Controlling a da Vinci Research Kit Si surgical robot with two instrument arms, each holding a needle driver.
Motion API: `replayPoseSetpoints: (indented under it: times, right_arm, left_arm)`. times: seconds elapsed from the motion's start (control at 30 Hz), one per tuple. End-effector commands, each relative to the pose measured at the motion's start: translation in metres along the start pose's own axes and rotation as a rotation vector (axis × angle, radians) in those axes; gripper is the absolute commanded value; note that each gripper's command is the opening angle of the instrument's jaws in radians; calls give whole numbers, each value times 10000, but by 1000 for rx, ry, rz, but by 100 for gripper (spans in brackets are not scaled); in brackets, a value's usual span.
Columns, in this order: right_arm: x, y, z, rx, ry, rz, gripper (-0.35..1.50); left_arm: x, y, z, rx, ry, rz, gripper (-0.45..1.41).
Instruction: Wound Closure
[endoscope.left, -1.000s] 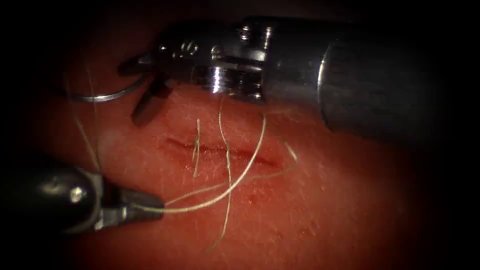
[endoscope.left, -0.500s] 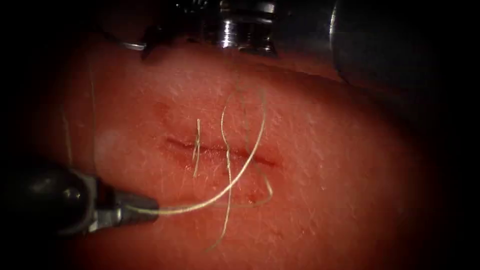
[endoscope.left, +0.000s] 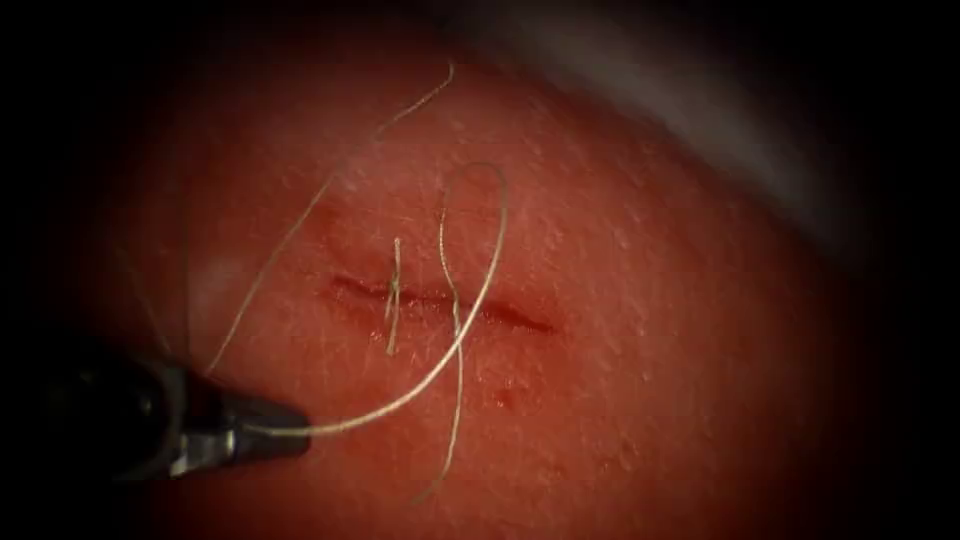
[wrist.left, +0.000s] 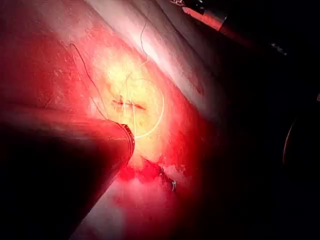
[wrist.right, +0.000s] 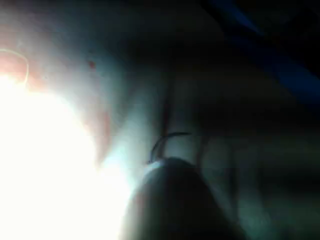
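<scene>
Left pincer (endoscope.left: 285, 437), at seven o'clock, clamps the thread (endoscope.left: 480, 280) looped over the cut (endoscope.left: 440, 303); one stitch sits, gap remains; right pincer unreadable

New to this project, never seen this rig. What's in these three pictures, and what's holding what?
It is a surgical practice robot with two thin arms, each ending in a small two-jawed tool. It is stitching a cut in pork belly, the tissue.

One picture comes from an endoscope looking down on the cut. The other two come from cameras riding on each arm's wrist.

In the endoscope view, the left tool is left of the cut, jaws shut on the pale thread, which loops across the cut. A short thread end crosses the cut further left.

The right wrist view shows the right tool as a dark blur. A thin dark curve at its tip may be the needle, but I cannot tell.
</scene>
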Motion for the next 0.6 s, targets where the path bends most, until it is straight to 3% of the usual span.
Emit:
replayPoseSetpoints:
  times: [0.03, 0.23, 0.33, 0.43, 0.47, 0.5, 0.6]
  right_arm:
    - [4, 24, -10, -34, -1, 11, -35]
    - [-3, 39, -34, -90, -5, 2, -35]
    - [-13, 49, -50, -167, -28, 24, -35]
    - [-15, 43, -47, -204, -26, 105, 121]
    - [-14, 42, -47, -207, -17, 137, 141]
    - [-11, 33, -62, -225, 33, 175, 148]
    - [-10, 28, -86, -244, 55, 207, 148]
  left_arm:
    - [-1, 3, 7, -2, -1, 2, -35]
    - [-3, 1, 7, -4, 0, 4, -35]
    - [-2, 1, 8, -4, -3, 3, -35]
    - [2, -1, 9, -4, -3, 0, -35]
    - [4, -2, 10, -4, -3, -1, -35]
    - [8, -5, 11, -5, -4, -4, -35]
    - [9, -5, 11, -5, -4, -5, -35]
